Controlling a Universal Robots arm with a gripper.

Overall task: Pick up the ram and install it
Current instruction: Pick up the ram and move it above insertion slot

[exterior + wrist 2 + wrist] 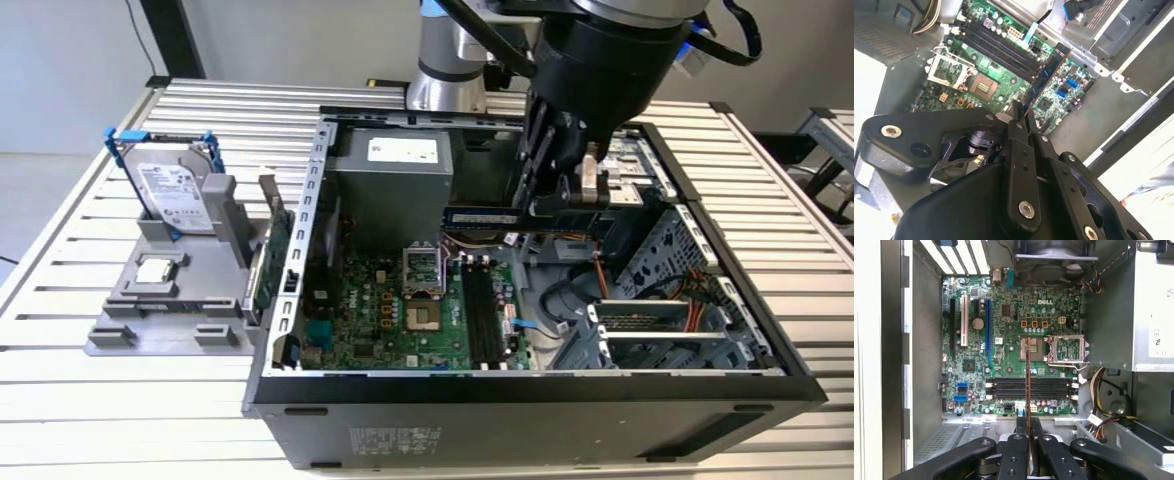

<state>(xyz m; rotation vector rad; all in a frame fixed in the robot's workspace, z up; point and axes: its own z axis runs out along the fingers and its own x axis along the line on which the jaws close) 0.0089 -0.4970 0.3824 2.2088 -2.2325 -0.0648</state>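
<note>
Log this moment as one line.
claw: shut on long thin dark blue-black ram stick | position: above green motherboard | black memory slots: empty

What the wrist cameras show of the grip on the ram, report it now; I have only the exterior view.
Observer: In both wrist views the end effector is clamped shut on the middle of the ram, which juts out from it edge-on.
Operator: Check the memory slots for me.
Observer: In the first wrist view all the memory slots lie empty; the ram is seated in none of them.
Operator: Report the far part of the board.
Observer: In the first wrist view a blue expansion slot and a white expansion slot stand side by side there, both empty.
</note>
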